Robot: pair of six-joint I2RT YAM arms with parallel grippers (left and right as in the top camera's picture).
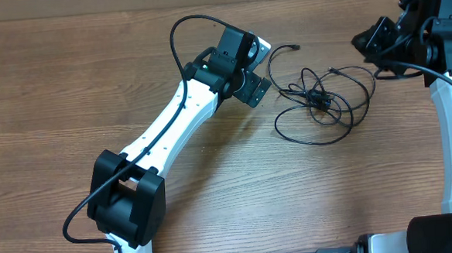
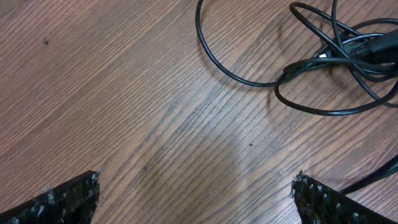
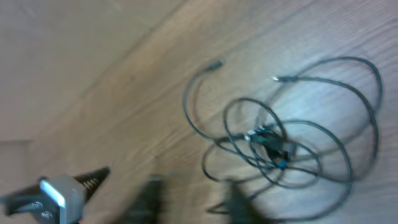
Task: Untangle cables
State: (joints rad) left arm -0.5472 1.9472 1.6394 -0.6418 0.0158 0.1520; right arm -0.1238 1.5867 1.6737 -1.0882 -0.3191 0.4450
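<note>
Two pincers. Left pincer point(image 2: 196, 199) spread wide, empty, aimed down at the tabletop point(image 1: 69, 88); its arm reaches diagonally out from the near-left base. Right pincer point(image 1: 362, 40), on its arm at far right, faces the heap; gap blurred, cannot tell. The cables point(image 1: 321, 98) form one tangled heap between the pincers; the cords cannot be counted and show no clear long axis. Two plug ends point(image 1: 295, 47) project on the far side.
</note>
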